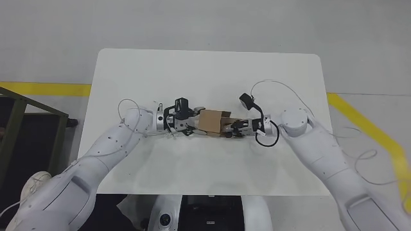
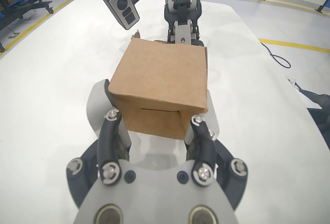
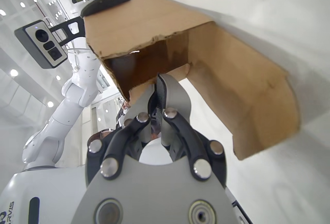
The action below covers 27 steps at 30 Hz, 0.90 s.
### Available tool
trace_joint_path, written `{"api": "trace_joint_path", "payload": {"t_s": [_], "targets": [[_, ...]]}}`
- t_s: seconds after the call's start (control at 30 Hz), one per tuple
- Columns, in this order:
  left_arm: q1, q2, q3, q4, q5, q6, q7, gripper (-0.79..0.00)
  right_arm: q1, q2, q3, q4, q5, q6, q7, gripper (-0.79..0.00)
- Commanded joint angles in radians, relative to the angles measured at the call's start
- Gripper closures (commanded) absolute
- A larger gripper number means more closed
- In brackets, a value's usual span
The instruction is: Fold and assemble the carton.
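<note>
The carton (image 1: pixel 214 122) lies mid-surface (image 1: pixel 205 70) between both arms. The left claw (image 2: pixel 157 106) straddles one end, fingers against both sides; the right claw (image 3: pixel 157 83), pressed together, holds nothing at the opposite end

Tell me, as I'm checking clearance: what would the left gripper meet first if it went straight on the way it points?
The carton: its closed end sits right inside the left gripper, so pushing on would likely press into that end at once.
</note>
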<state>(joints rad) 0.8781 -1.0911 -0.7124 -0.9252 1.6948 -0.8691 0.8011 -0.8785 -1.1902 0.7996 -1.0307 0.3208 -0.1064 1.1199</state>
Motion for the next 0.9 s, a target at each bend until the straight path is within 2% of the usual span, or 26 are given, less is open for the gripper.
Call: {"api": "trace_joint_path", "payload": {"t_s": [0.0, 0.37, 0.6, 0.87], "targets": [[0.002, 0.0, 0.0, -0.003, -0.003, -0.001, -0.001, -0.385, 0.009, -0.01, -0.009, 0.016, 0.021, -0.019, -0.004, 0.0], [0.006, 0.0, -0.007, -0.003, -0.023, -0.003, -0.019, -0.385, 0.071, -0.06, -0.059, 0.153, 0.087, -0.087, 0.042, 0.0], [0.01, 0.002, -0.011, -0.003, -0.024, -0.003, -0.019, -0.385, 0.06, -0.024, 0.028, 0.184, 0.071, -0.123, 0.024, 0.0], [0.019, 0.007, -0.015, -0.019, -0.017, -0.005, -0.012, -0.388, 0.031, 0.011, 0.115, 0.113, 0.003, -0.103, -0.114, 0.0]]}}
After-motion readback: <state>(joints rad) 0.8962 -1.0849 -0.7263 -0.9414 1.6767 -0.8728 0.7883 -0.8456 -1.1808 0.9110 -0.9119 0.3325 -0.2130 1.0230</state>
